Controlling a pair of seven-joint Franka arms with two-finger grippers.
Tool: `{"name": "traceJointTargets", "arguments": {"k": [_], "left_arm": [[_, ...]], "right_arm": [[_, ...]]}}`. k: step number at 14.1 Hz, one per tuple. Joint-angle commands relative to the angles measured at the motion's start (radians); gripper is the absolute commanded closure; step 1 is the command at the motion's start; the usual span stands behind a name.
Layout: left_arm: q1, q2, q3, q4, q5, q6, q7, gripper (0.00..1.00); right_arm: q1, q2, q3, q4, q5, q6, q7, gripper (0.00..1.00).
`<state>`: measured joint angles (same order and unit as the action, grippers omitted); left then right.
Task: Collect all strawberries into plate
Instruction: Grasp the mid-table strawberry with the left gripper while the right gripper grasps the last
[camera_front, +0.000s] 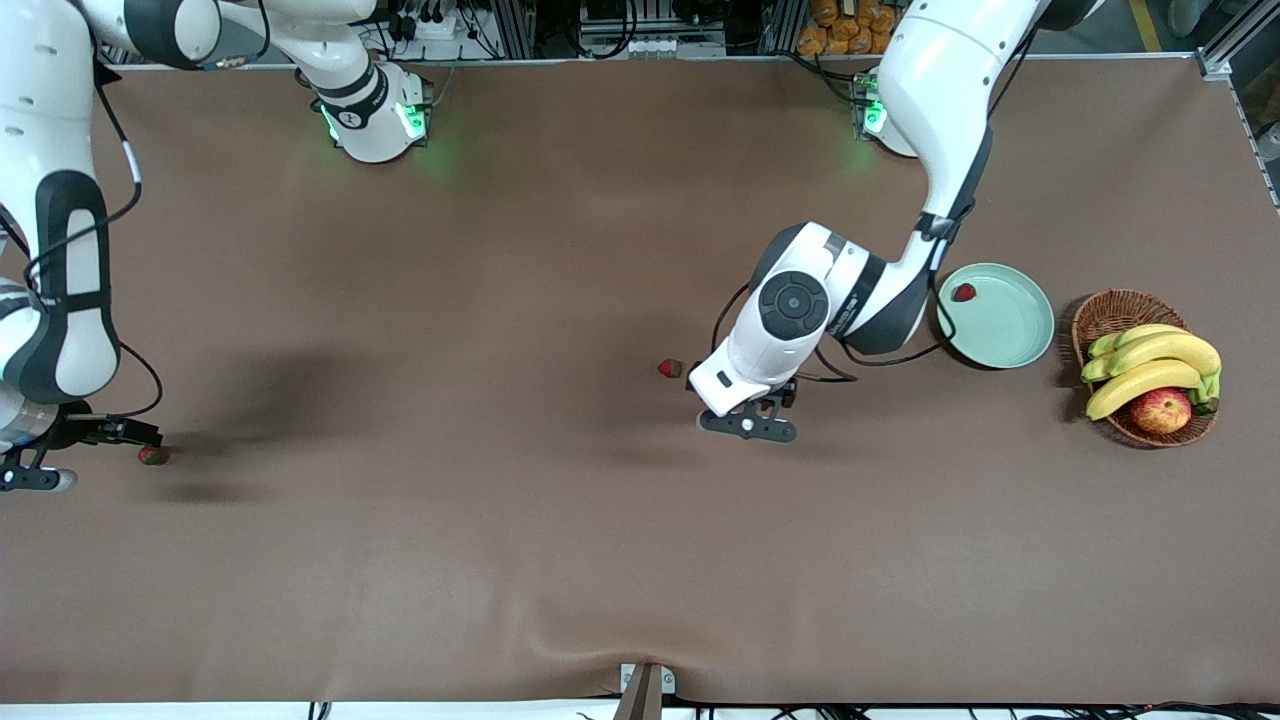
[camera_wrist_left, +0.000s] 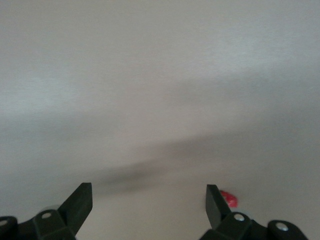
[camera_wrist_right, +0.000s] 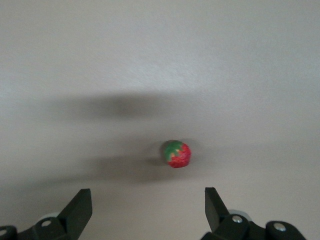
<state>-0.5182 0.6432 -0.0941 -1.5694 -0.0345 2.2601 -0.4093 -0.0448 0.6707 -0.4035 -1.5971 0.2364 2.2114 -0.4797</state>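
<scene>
The mint-green plate lies toward the left arm's end of the table, with one strawberry in it near the rim. A second strawberry lies on the brown table near its middle. My left gripper hangs open just beside it, with nothing between its fingers. In the left wrist view that strawberry peeks out past one fingertip of the left gripper. A third strawberry lies at the right arm's end. My right gripper is open close to it. The right wrist view shows this strawberry ahead of the open right gripper.
A brown wicker basket with bananas and a red-yellow apple stands beside the plate at the left arm's end. The table cloth has a wrinkle near the edge closest to the front camera.
</scene>
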Motion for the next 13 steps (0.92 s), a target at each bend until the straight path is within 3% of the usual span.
{"name": "traceJointTargets", "arguments": {"k": [1, 7, 9, 13], "left_arm": [[-0.048, 0.052, 0.004, 0.043, -0.056, 0.056, -0.011, 0.0], [-0.147, 0.078, 0.004, 0.037, -0.07, 0.078, -0.068, 0.0], [-0.163, 0.09, 0.01, 0.029, -0.062, 0.078, -0.062, 0.1], [-0.163, 0.104, 0.01, 0.017, -0.019, 0.076, -0.063, 0.2]], "right_arm": [[-0.046, 0.058, 0.023, 0.058, 0.023, 0.008, -0.133, 0.0], [-0.104, 0.13, 0.077, 0.098, 0.023, 0.09, -0.459, 0.0], [-0.116, 0.133, 0.077, 0.098, 0.023, 0.091, -0.564, 0.0], [-0.122, 0.141, 0.078, 0.095, 0.024, 0.093, -0.625, 0.0]]}}
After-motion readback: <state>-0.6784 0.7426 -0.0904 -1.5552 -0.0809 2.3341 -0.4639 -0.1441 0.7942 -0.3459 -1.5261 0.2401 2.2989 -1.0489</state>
